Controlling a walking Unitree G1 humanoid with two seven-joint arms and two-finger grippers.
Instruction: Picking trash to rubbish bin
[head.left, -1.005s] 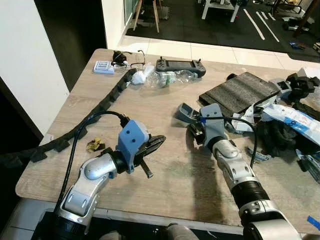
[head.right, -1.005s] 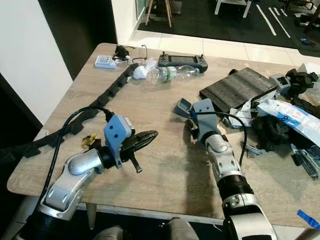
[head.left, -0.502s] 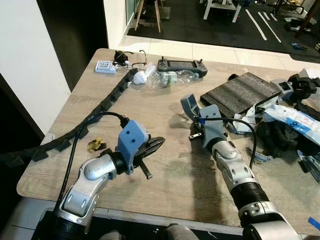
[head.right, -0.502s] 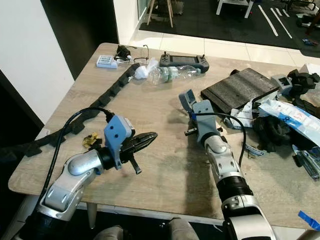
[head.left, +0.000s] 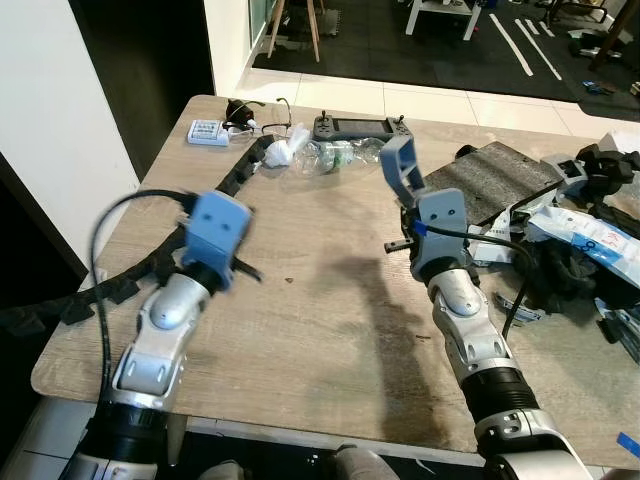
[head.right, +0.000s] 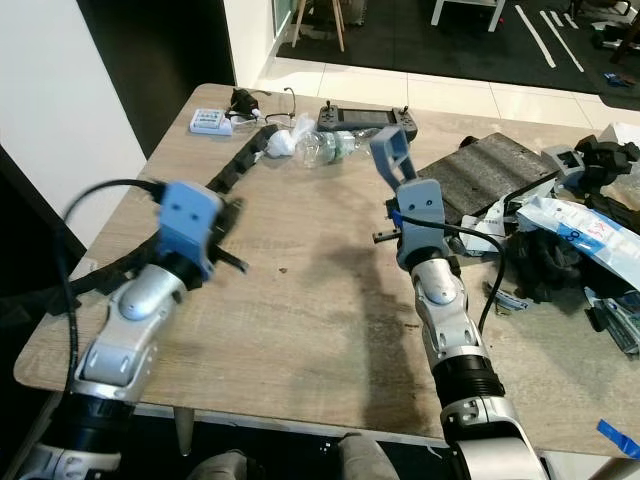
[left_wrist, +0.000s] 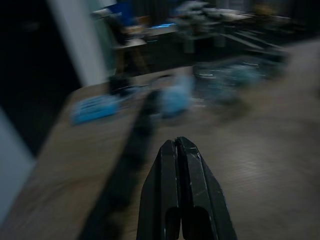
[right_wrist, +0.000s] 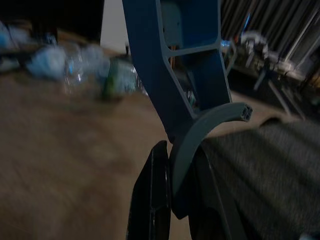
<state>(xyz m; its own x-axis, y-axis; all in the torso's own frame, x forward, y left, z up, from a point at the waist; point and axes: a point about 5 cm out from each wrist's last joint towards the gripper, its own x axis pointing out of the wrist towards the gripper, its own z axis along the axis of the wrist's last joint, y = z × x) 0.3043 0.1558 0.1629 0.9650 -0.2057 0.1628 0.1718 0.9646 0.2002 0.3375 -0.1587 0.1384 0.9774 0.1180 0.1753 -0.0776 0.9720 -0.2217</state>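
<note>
Above the wooden bench (head.left: 330, 330), the right tool (right_wrist: 175, 200) grips a blue-grey plastic bracket (head.left: 398, 175) upright; the left tool (left_wrist: 181, 165), clenched empty, points toward the crushed clear bottle (head.left: 335, 156).

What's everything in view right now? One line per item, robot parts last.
Wooden table: 1, light brown, in front of the robot.
Clear crushed plastic bottle: 1, far edge, centre.
White crumpled wrapper: 1, just left of the bottle.
Black handheld controller: 1, far edge, behind the bottle.
White flat box: 1, far-left corner.
Black segmented cable chain: 1, along the table's left side.
Dark grey foam pad: 1, right of centre.
Blue-grey plastic bracket: 1, held up above the table.
Mixed clutter: black, white and blue, right edge.
Left tool: shut, empty, above the table's left side.
Right tool: shut on the bracket.
</note>
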